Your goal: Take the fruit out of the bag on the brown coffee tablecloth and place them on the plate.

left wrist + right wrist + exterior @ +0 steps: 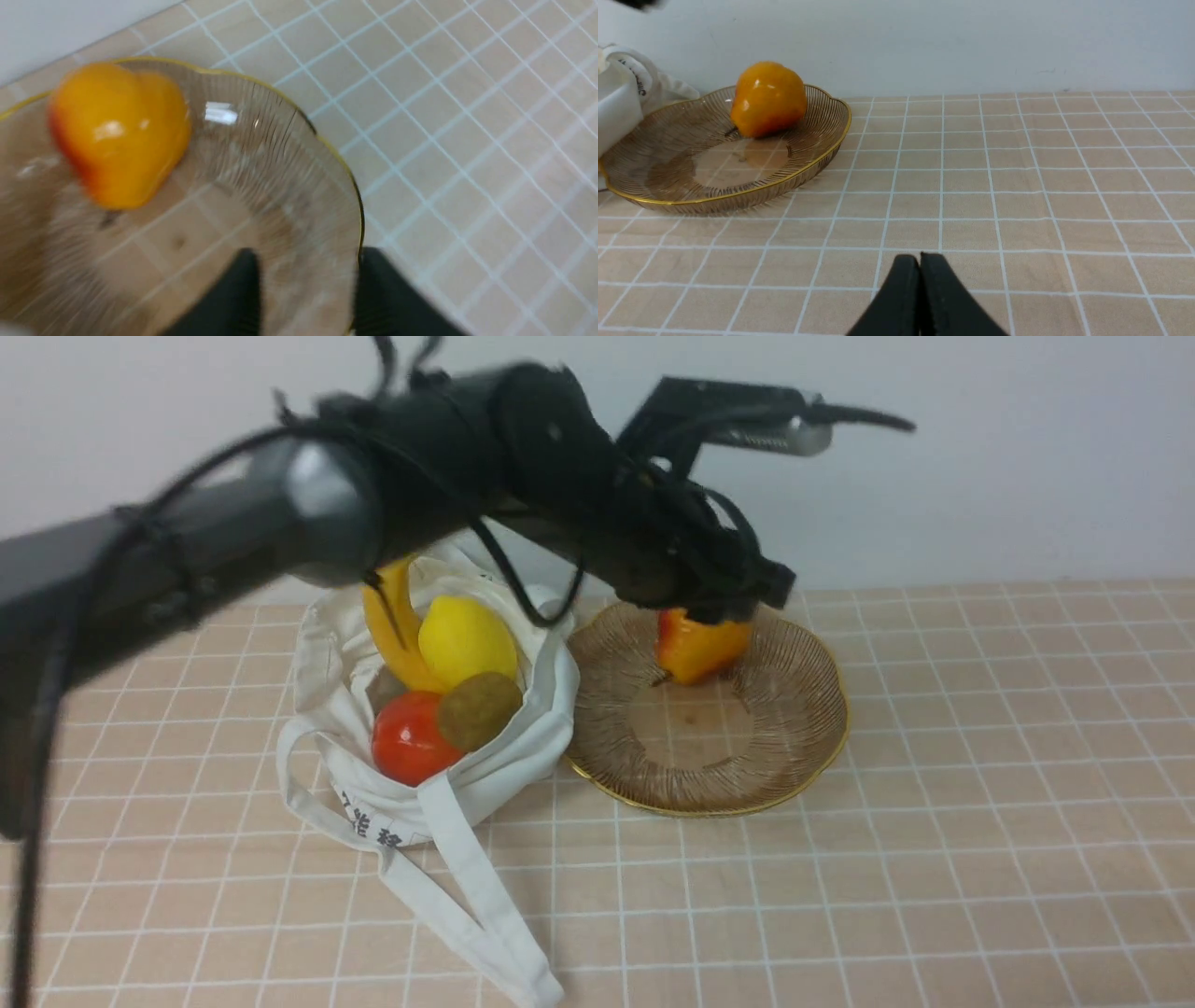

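Observation:
The orange-yellow pear (698,649) lies on the far part of the amber glass plate (812,747). My left gripper (308,284) hovers open and empty over the plate's rim (359,219), with the pear (117,135) lying free a little way ahead of it. In the front view its wrist (691,569) covers the top of the pear. The white bag (523,747) lies left of the plate and holds the banana (392,625), lemon (467,639), red fruit (406,742) and kiwi (478,709). My right gripper (920,280) is shut and empty, low over the cloth.
The peach-tan grid tablecloth (934,849) covers the table. The bag's long straps (467,896) trail toward the front edge. A pale wall (980,476) stands close behind plate and bag. In the right wrist view the plate (714,196), pear (768,100) and bag (616,102) show some way ahead of the gripper.

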{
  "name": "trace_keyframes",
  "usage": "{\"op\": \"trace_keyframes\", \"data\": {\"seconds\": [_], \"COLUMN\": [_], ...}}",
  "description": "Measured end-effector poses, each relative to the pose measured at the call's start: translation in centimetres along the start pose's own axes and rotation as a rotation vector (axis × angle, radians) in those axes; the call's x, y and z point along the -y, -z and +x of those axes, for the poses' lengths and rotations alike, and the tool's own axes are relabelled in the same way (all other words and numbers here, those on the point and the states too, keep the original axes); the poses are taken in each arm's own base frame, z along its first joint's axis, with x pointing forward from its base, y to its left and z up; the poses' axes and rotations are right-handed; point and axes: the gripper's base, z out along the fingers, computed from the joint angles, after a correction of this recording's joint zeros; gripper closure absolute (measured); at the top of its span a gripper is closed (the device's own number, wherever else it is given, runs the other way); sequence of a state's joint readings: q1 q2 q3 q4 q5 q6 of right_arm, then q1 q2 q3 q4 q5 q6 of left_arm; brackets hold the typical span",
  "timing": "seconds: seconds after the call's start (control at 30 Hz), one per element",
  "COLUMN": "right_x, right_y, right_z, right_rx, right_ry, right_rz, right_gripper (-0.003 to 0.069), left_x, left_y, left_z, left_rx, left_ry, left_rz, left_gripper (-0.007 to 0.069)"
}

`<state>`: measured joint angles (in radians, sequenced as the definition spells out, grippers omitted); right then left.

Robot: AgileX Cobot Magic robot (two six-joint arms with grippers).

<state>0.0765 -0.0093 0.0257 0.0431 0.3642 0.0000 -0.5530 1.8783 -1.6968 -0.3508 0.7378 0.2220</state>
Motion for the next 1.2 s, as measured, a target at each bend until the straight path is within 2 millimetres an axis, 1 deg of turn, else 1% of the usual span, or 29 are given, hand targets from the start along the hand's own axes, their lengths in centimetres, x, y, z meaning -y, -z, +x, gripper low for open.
{"op": "trace_keyframes", "data": {"seconds": [0.03,0.07,0.1,0.13,0.17,0.2,0.3,0.33,0.4,0.43,0.47,0.57,0.6,0.63,0.67,0.7,0.73,0.77,0.8,0.83,0.87,0.9,0.93,0.97,1.03,1.13,1.2], "right_x": [0.0,0.0,0.0,0.0,0.0,0.0,0.0,0.0,0.0,0.0,0.0,0.0,0.0,0.0,0.0,0.0,0.0,0.0,0.0,0.0,0.0,0.0,0.0,0.0,0.0,0.0,0.0], "right_y": [0.0,0.0,0.0,0.0,0.0,0.0,0.0,0.0,0.0,0.0,0.0,0.0,0.0,0.0,0.0,0.0,0.0,0.0,0.0,0.0,0.0,0.0,0.0,0.0,0.0,0.0,0.0], "right_z": [0.0,0.0,0.0,0.0,0.0,0.0,0.0,0.0,0.0,0.0,0.0,0.0,0.0,0.0,0.0,0.0,0.0,0.0,0.0,0.0,0.0,0.0,0.0,0.0,0.0,0.0,0.0], "right_rx": [0.0,0.0,0.0,0.0,0.0,0.0,0.0,0.0,0.0,0.0,0.0,0.0,0.0,0.0,0.0,0.0,0.0,0.0,0.0,0.0,0.0,0.0,0.0,0.0,0.0,0.0,0.0], "right_ry": [0.0,0.0,0.0,0.0,0.0,0.0,0.0,0.0,0.0,0.0,0.0,0.0,0.0,0.0,0.0,0.0,0.0,0.0,0.0,0.0,0.0,0.0,0.0,0.0,0.0,0.0,0.0], "right_rz": [0.0,0.0,0.0,0.0,0.0,0.0,0.0,0.0,0.0,0.0,0.0,0.0,0.0,0.0,0.0,0.0,0.0,0.0,0.0,0.0,0.0,0.0,0.0,0.0,0.0,0.0,0.0], "right_gripper": [0.0673,0.0673,0.0673,0.0673,0.0673,0.0673,0.0673,0.0673,0.0673,0.0673,0.0673,0.0673,0.0673,0.0673,0.0673,0.0673,0.0673,0.0673,0.0673,0.0673,0.0673,0.0673,0.0673,0.0673,0.0673,0.0673,0.0673], "left_x": [-0.3,-0.6,-0.9,-1.2,-1.4,-1.6,-2.0,-2.0,-2.1,-2.1,-2.0,-1.5,-1.0,-0.8,-0.5,-0.3,0.2,0.2,0.4,0.5,0.7,0.7,0.7,0.7,0.7,0.7,0.6], "left_y": [1.6,3.9,5.9,7.4,9.6,11.4,15.7,17.0,18.8,18.9,19.9,21.4,22.2,22.0,22.5,22.0,22.0,21.6,21.3,21.1,21.0,20.5,20.4,20.6,20.3,20.1,19.7], "left_z": [0.1,0.0,0.1,0.4,0.5,0.8,2.0,2.7,4.3,4.9,6.5,10.4,12.4,14.0,15.1,17.1,19.6,20.5,22.1,23.0,24.7,25.9,27.0,27.5,29.1,30.9,32.0], "left_rx": [-0.032,-0.052,-0.078,-0.11,-0.123,-0.143,-0.185,-0.194,-0.207,-0.218,-0.215,-0.168,-0.118,-0.095,-0.057,-0.02,0.056,0.073,0.126,0.159,0.239,0.274,0.332,0.387,0.48,0.552,0.554], "left_ry": [-0.017,-0.034,-0.053,-0.072,-0.09,-0.1,-0.106,-0.101,-0.083,-0.077,-0.051,-0.003,0.017,0.035,0.046,0.068,0.089,0.101,0.116,0.121,0.132,0.14,0.138,0.132,0.122,0.113,0.113], "left_rz": [-0.012,-0.034,-0.06,-0.089,-0.126,-0.165,-0.283,-0.325,-0.393,-0.404,-0.44,-0.456,-0.449,-0.432,-0.42,-0.389,-0.35,-0.334,-0.306,-0.296,-0.274,-0.262,-0.257,-0.253,-0.248,-0.243,-0.242], "left_gripper": [0.0531,0.0579,0.0601,0.0613,0.0623,0.0627,0.0632,0.0632,0.0632,0.0632,0.0632,0.0632,0.0632,0.0632,0.0632,0.0632,0.0632,0.0632,0.0632,0.0632,0.0632,0.0632,0.0632,0.0632,0.0632,0.0632,0.0632]}}
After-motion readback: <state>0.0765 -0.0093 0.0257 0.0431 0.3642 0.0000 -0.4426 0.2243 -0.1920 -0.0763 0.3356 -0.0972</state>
